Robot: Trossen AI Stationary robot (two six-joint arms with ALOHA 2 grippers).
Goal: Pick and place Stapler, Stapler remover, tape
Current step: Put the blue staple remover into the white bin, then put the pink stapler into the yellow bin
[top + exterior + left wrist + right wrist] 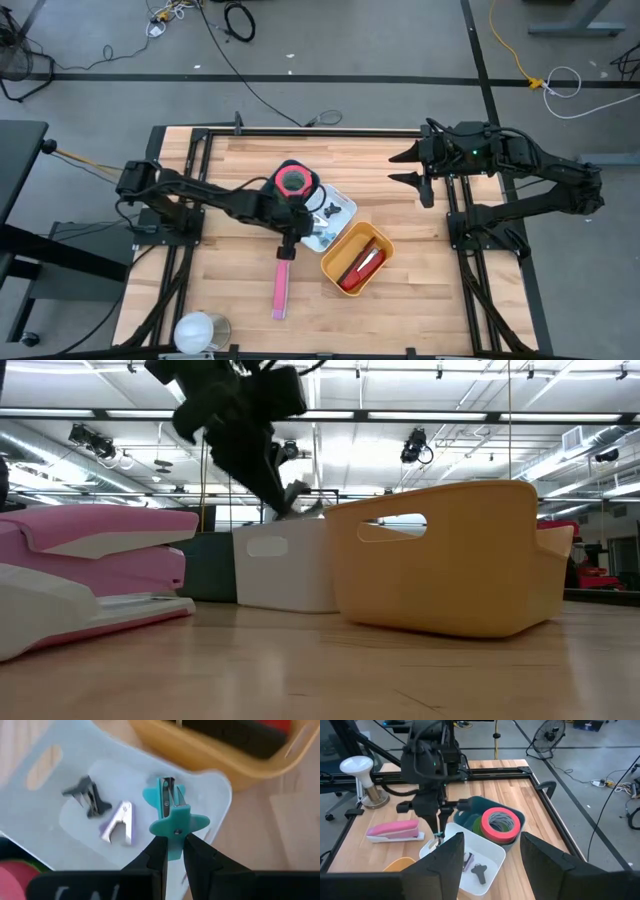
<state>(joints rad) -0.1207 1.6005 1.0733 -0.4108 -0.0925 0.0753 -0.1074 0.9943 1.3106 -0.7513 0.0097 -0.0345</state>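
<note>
Teal staple remover hangs pinched between the left gripper's two dark fingers, directly above the white bin, near the rim that faces the yellow bin. Two more removers already lie on the white bin's floor: a black one and a pale lilac one, close to each other but apart. From this I judge the remover sorting well along, with the teal one about to be let go, though whether more removers wait elsewhere cannot be told.

Beside the white bin stands a dark teal bin holding tape: a pink roll lies on top of a green roll, so the tape part looks done. Only a red and dark item shows in the yellow bin, probably a stapler, though that cannot be confirmed. A pink stapler still lies on the wooden table, just beside the yellow bin and outside it; that appears to be what remains.

The right gripper waits with its fingers spread over the table's far right part, well apart from the bins. A white lamp stands at the near left edge.

No brand, label or writing can be read on anything.
</note>
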